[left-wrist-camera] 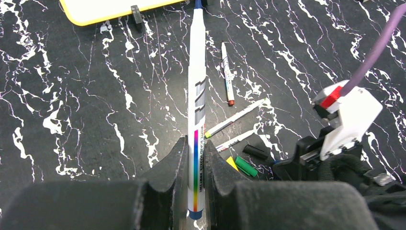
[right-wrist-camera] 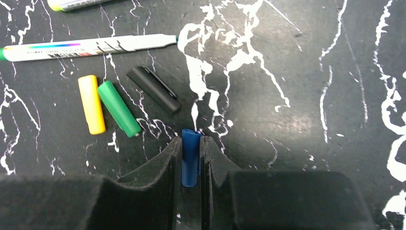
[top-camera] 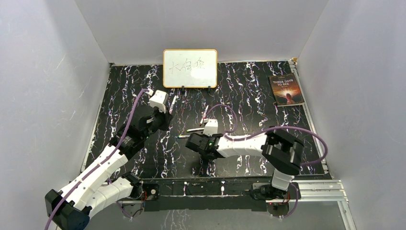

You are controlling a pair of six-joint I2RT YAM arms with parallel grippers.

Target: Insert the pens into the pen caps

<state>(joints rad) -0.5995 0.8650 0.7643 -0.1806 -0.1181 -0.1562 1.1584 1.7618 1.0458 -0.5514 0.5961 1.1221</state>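
Judging from how things are held, one pen and its matching cap are being readied for joining. A pen [left-wrist-camera: 197,86] is clamped tightly between the left fingers [left-wrist-camera: 170,165] and carried above the worktop [top-camera: 249,81], left of its middle. Its long axis is laid along the fingers, so most of the barrel is left sticking out free, and its blue writing tip is pointed toward the far edge, where a whiteboard [top-camera: 190,68] is propped. That free end is presumably the one meant to be pushed into a cap. The blue cap [right-wrist-camera: 190,167] is pinched between the right fingers [right-wrist-camera: 165,165], which are closed against both its sides, near the middle of the worktop and low over it. Whether it is lifted clear cannot be told. Its long axis is likewise run along the fingers, with one end left poking out past them, probably so that the pen can be met there, though which end is open cannot be made out. The yellow cap [right-wrist-camera: 91,104], green cap [right-wrist-camera: 118,108] and black cap [right-wrist-camera: 154,89] are left lying close together just ahead, with the other pens [left-wrist-camera: 227,72] near them, toward the far edge.
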